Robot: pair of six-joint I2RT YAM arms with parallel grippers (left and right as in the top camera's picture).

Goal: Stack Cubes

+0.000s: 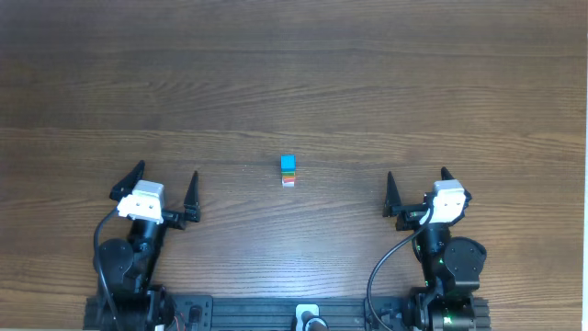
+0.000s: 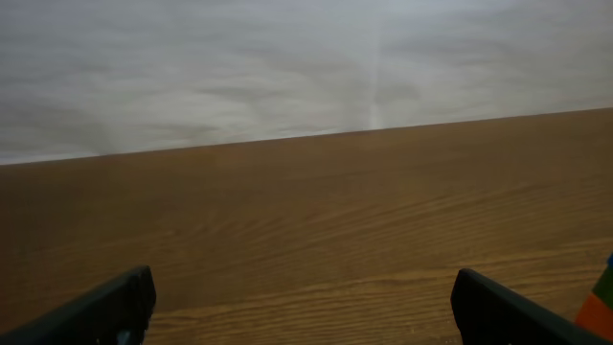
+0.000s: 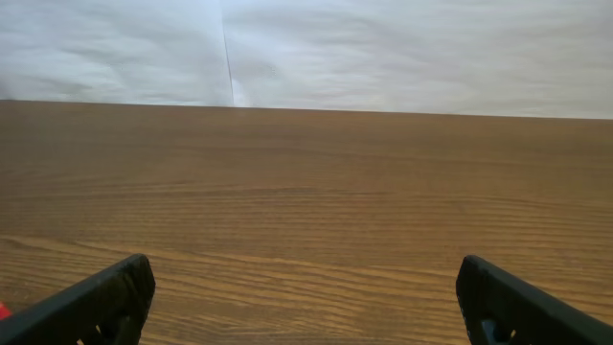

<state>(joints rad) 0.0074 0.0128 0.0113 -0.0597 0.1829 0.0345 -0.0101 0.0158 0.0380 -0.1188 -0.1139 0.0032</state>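
a lab-like test bench: bare wooden table, plain white wall.

Cube stack on counter, mid-width, cubes one atop another. Left hand left of stack, right hand right of it. Stack between hands, well apart from both. Hands slightly nearer arm bases than stack.

Both black arms folded back close to their bases. The black left gripper with white wrist housing: jaws spread wide, nothing held. The right gripper, same build: jaws spread wide, nothing held. Both point forward, away from the bases.
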